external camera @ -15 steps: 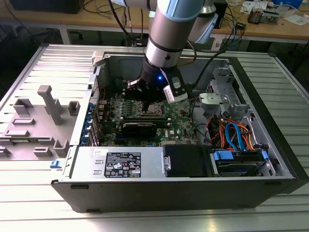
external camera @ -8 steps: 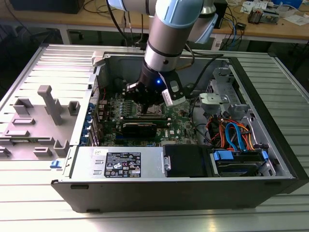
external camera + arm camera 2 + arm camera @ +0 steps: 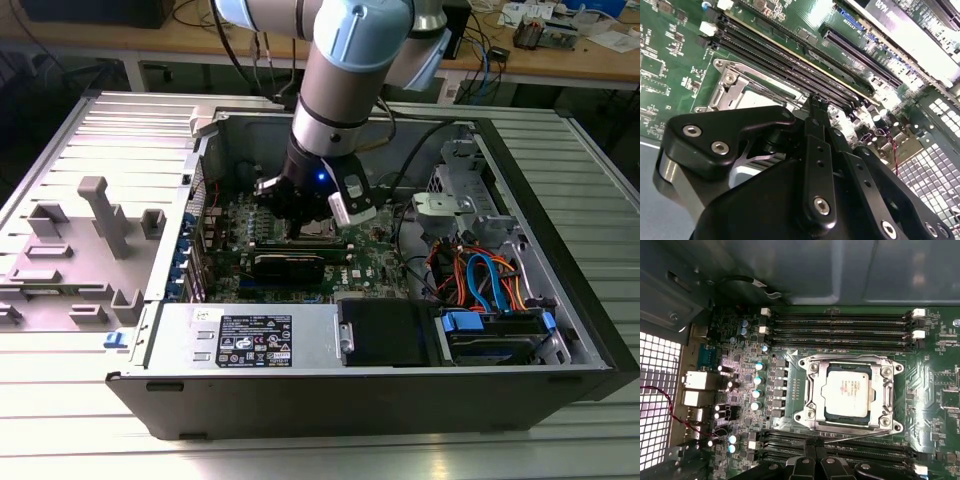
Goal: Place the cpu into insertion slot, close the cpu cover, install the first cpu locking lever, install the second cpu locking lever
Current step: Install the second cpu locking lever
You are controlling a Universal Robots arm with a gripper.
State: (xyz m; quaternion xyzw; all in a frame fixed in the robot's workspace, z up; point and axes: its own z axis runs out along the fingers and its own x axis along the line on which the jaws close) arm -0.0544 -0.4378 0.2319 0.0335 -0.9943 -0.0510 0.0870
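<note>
The cpu (image 3: 847,390) lies flat in the insertion slot (image 3: 801,417), silver top up. The cpu cover (image 3: 812,390) is down over it, framing the chip through its window. A thin locking lever (image 3: 860,436) runs along the socket's edge nearest my gripper, slightly raised at one end. My gripper (image 3: 812,444) is shut, its tips right at that lever's end; whether they touch it I cannot tell. In the second wrist view the fingertips (image 3: 815,100) meet just beside the cover (image 3: 727,82). In the exterior view the gripper (image 3: 300,222) is low inside the case by the socket (image 3: 322,232).
Long black memory slots (image 3: 840,325) flank the socket on both sides. Capacitors (image 3: 756,390) stand beside it. The open computer case (image 3: 560,250) holds a drive cage with coloured cables (image 3: 480,280), a black block (image 3: 385,330) and a power supply (image 3: 250,335) near the front wall.
</note>
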